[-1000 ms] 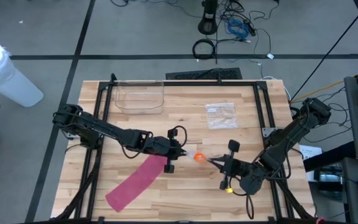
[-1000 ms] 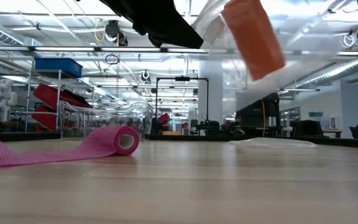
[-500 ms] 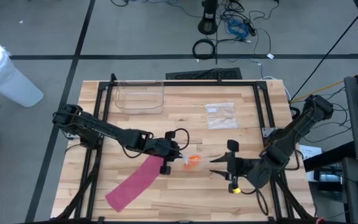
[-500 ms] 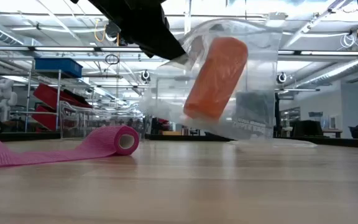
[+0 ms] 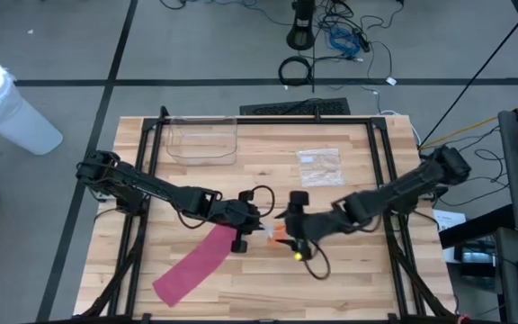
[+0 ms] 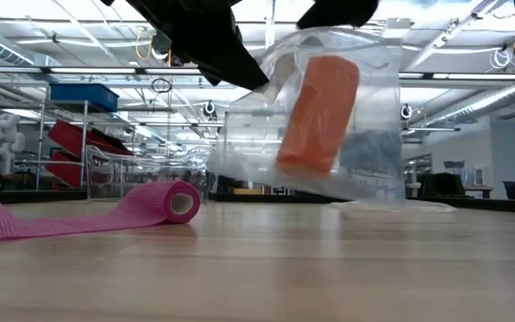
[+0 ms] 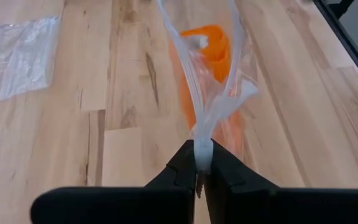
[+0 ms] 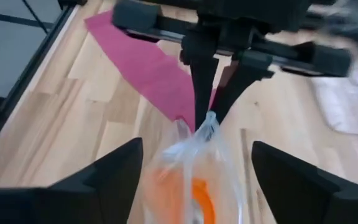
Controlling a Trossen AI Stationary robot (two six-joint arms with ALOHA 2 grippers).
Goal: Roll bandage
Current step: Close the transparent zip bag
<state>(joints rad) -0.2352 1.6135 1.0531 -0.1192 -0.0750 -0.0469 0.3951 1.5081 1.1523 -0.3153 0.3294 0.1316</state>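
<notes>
A clear plastic bag [image 6: 347, 134] with an orange bandage roll [image 6: 320, 116] inside hangs over the table's middle, held by my shut left gripper [image 7: 199, 163]. My right gripper [image 8: 197, 149] is open, one finger on either side of the bag [image 8: 191, 180] and apart from it; in the high view it [image 5: 290, 227] faces my left gripper [image 5: 261, 225]. A pink bandage [image 5: 196, 265] lies partly unrolled on the table, and its rolled end [image 6: 175, 201] rests on its side. My left gripper pinches the bag at the end of its open mouth [image 7: 201, 138], where the two lips meet, between its two fingers. The fingers slant down from the table's left. The bag hangs beyond them, clear of the table, with the orange roll [image 7: 204, 50] tilted inside.
An empty clear bag [image 5: 319, 166] lies flat at the far right of the table. A clear plastic tub [image 5: 203, 139] stands at the far edge. The table's near half, right of the pink strip, is bare wood [image 5: 268, 288].
My right gripper has opened, let go of the bag and then gone toward the table's left, and its fingers now stand about the bag. The bag with the orange roll has sunk and swung down, and it hangs from my left gripper alone.
</notes>
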